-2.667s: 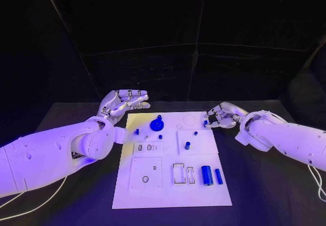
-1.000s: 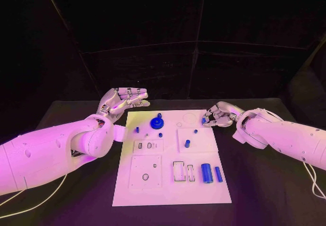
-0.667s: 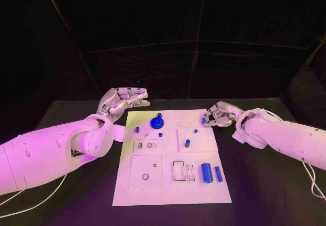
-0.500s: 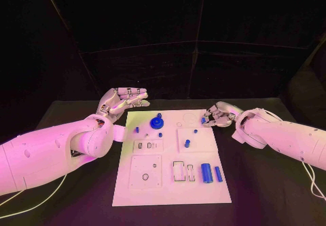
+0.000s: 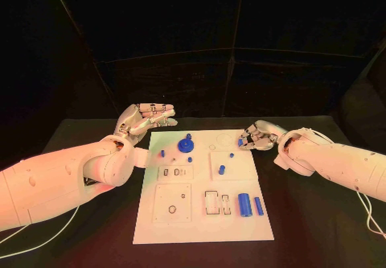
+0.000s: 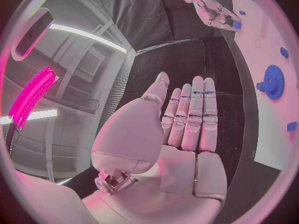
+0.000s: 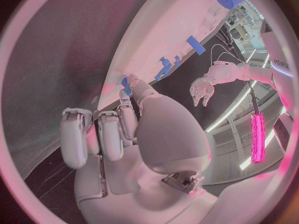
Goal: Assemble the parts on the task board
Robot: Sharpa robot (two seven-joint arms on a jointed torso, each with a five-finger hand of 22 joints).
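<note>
Still holding the left hand [image 5: 147, 120] flat and empty off the far left corner of the task board [image 5: 201, 226], while edging the right hand [image 5: 259, 137] slightly inward, pinching a small blue part [image 5: 240, 142] at the board's far right edge, probably nearing placement.

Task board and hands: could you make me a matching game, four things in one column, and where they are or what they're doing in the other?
1. blue toothed wheel
2. thick blue cylinder
3. silver left hand
4. silver right hand

A. lies on the white task board, near right
B. holds nothing, past the board's far left corner
C. pinches a small blue part at the board's far right edge
D. sits on the board's far half, left of middle

Pairs: 1-D, 2-A, 3-B, 4-C
</note>
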